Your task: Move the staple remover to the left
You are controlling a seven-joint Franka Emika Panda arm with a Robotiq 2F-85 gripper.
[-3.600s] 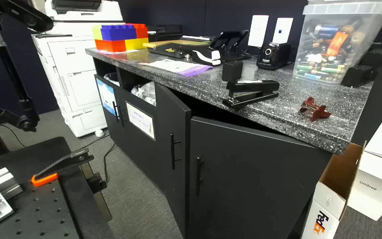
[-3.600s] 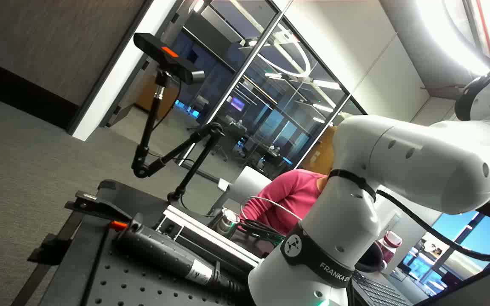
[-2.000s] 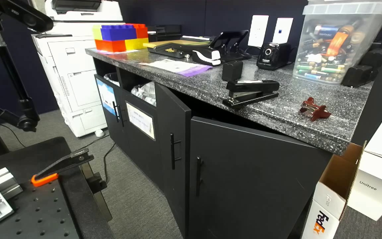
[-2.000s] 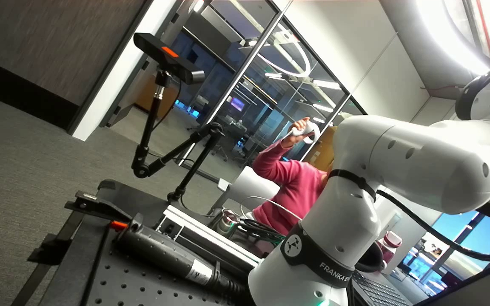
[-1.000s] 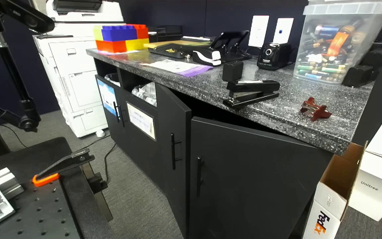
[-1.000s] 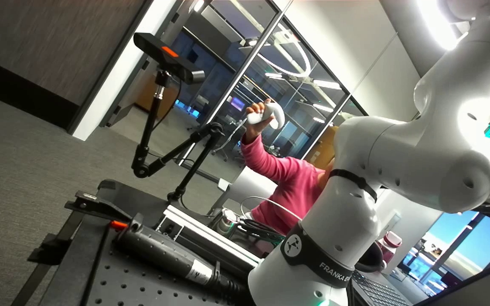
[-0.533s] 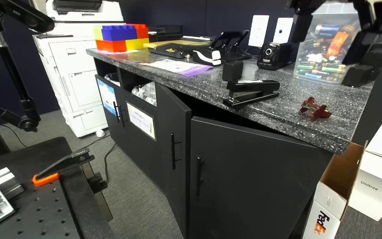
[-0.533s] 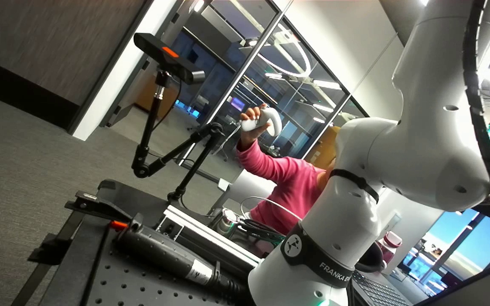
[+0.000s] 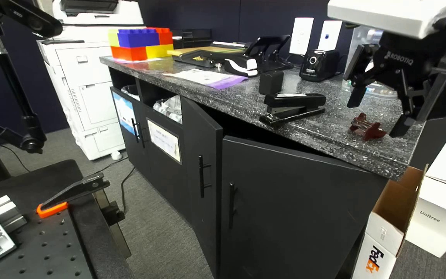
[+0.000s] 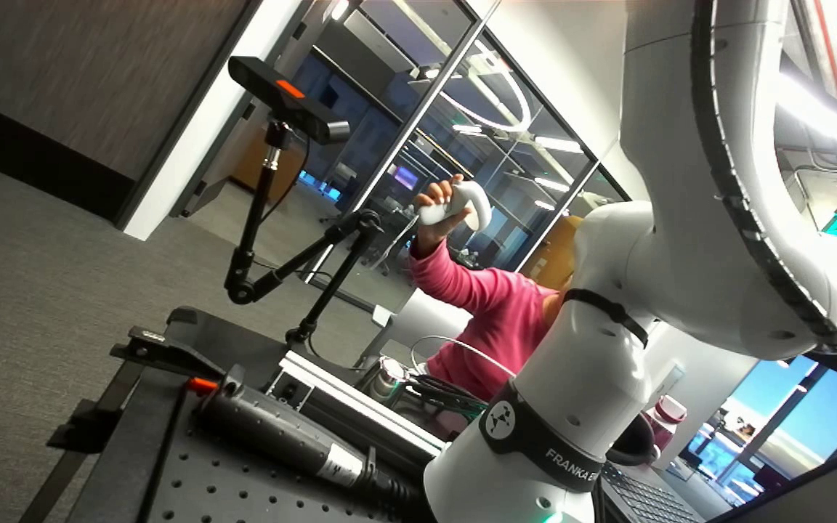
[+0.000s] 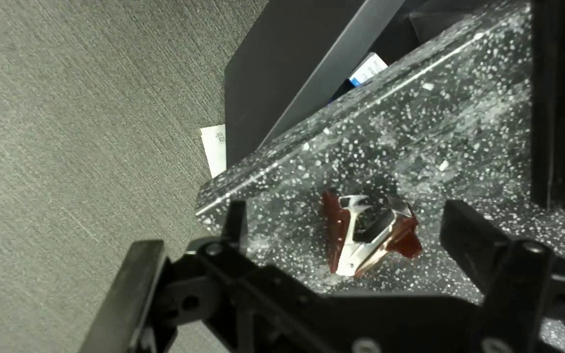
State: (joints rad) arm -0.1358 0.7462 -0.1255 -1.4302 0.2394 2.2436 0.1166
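Observation:
The staple remover (image 9: 365, 128) is small, dark red with shiny metal claws. It lies on the speckled dark counter (image 9: 323, 130) near the front edge and right corner in an exterior view. My gripper (image 9: 378, 111) hangs above it, fingers pointing down and spread wide. In the wrist view the staple remover (image 11: 356, 252) shows between the two open fingertips of the gripper (image 11: 346, 218), with a gap on each side. Nothing is held. The larger black stapler (image 9: 294, 106) stands to its left. Neither the gripper nor the staple remover shows in the exterior view of the arm (image 10: 724, 181).
A black block (image 9: 271, 82) and a pencil sharpener (image 9: 318, 66) stand behind the stapler. A clear bucket (image 9: 381, 91) is partly hidden behind my gripper. The cabinet door (image 9: 292, 209) stands ajar below the counter edge. A person (image 10: 498, 312) sits behind the arm.
My gripper has come into the exterior view from the upper right and lowered to above the staple remover. The arm has swung and bent forward. The staple remover and stapler have not moved.

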